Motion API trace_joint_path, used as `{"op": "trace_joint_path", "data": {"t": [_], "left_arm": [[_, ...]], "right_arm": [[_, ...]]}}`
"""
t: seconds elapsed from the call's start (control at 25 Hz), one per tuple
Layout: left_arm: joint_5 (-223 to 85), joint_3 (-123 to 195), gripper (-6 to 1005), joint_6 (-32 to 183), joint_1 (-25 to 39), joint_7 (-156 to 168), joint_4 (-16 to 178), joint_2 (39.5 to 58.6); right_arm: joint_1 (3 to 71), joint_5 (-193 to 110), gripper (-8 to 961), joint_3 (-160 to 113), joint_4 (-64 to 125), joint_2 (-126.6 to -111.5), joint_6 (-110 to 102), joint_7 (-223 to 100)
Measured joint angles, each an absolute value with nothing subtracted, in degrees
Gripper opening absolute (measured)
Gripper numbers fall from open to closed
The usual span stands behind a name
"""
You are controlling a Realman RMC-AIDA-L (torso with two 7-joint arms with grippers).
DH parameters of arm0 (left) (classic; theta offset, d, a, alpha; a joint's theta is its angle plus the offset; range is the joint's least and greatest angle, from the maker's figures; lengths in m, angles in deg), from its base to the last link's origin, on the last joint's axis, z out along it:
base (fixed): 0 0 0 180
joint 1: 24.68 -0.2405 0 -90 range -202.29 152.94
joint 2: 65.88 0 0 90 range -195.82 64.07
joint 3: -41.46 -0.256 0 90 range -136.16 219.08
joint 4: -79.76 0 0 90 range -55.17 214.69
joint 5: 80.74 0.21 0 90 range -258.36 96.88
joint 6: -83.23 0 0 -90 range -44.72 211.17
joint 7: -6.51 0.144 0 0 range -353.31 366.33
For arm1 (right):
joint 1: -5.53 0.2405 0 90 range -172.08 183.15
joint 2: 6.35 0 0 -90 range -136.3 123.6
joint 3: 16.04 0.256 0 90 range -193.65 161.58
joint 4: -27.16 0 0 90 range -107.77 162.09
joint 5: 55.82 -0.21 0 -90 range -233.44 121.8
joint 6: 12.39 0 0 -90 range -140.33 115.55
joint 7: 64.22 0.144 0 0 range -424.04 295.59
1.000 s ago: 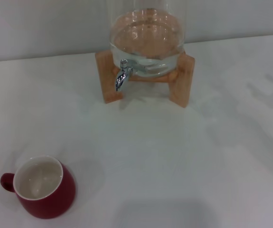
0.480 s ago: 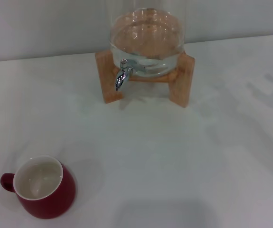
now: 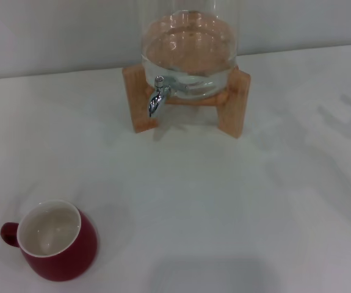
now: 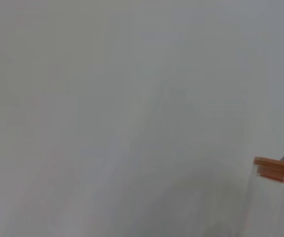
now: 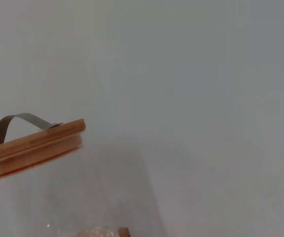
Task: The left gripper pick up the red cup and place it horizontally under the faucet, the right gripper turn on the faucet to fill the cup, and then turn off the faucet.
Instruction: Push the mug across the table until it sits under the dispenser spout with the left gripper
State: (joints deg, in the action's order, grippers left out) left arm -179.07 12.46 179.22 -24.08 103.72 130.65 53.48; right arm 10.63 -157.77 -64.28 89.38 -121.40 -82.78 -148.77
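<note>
Pale grey wall backs a white tabletop [image 3: 236,201], where the rounded dark red ceramic mug with a glossy white inside [image 3: 56,241] stands upright at the near left, loop handle turned outward. Well apart from it, at the far middle, a clear glass jar [image 3: 190,49] rests on a wooden stand [image 3: 233,110], which lifts the small shiny chrome faucet [image 3: 156,97] so a cup can probably go beneath the down-curved spout.

Neither gripper's jaws appear anywhere, so places relative to them cannot be given, though both grippers are open. Both wrist views look past the jar's wooden lid [image 5: 33,145] with its metal strap [image 5: 20,121] — suggesting both arms are held high. A dark sliver at the head view's right edge may be the right arm. Judging from this, the pickup has not begun.
</note>
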Motion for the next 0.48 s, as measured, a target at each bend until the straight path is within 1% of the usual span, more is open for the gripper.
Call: {"op": "trace_joint_path", "data": {"t": [0.48], "left_arm": [[-178.98,12.46,824,179.19,-24.13,103.63,130.65,53.49]], "right_arm": [[10.54,-157.77,780,-64.28,89.38,-121.40,-82.93,-148.77]]}}
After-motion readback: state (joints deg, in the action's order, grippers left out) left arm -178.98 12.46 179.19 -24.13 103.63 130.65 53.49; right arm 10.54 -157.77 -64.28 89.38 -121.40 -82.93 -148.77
